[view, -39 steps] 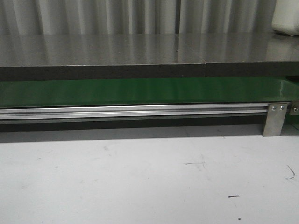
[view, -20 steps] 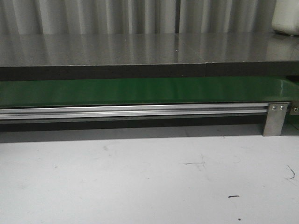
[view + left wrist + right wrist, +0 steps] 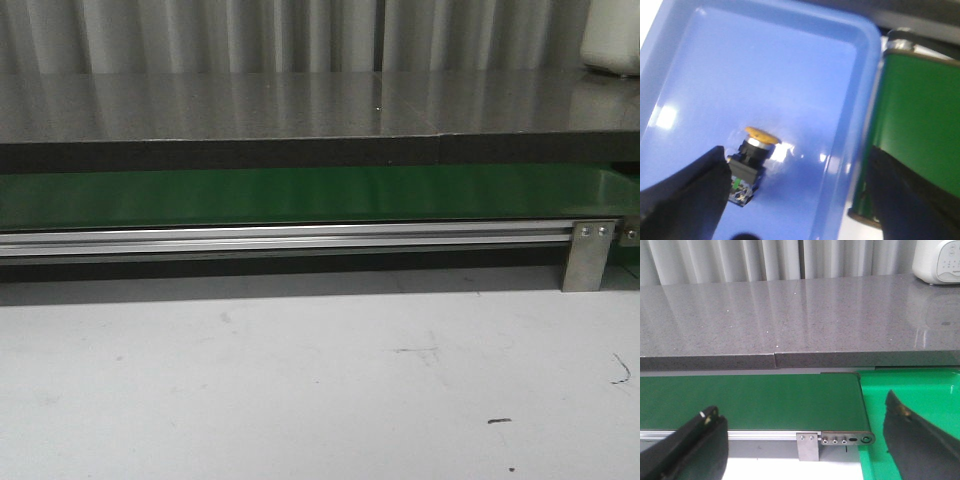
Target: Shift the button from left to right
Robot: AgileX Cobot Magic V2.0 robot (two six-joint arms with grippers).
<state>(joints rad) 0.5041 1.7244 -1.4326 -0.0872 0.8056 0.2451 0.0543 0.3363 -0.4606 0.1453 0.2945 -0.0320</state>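
Observation:
The button [image 3: 751,161] lies on its side in a blue tray [image 3: 765,65], its orange-yellow cap [image 3: 762,134] at one end of the black body. My left gripper [image 3: 797,162] is open over the tray. One dark finger [image 3: 685,195] sits right beside the button's body, and the other finger [image 3: 912,192] hangs over the end of the green belt [image 3: 920,110]. I cannot tell if the near finger touches the button. My right gripper [image 3: 800,410] is open and holds nothing, above the other end of the belt [image 3: 750,395]. Neither gripper shows in the front view.
A bright green tray [image 3: 920,385] adjoins the belt's right end. The belt [image 3: 300,195] runs on an aluminium rail [image 3: 280,238] with a metal bracket [image 3: 585,255]. Behind it is a grey stone counter [image 3: 300,105] carrying a white appliance [image 3: 612,35]. In front lies a white tabletop [image 3: 300,380].

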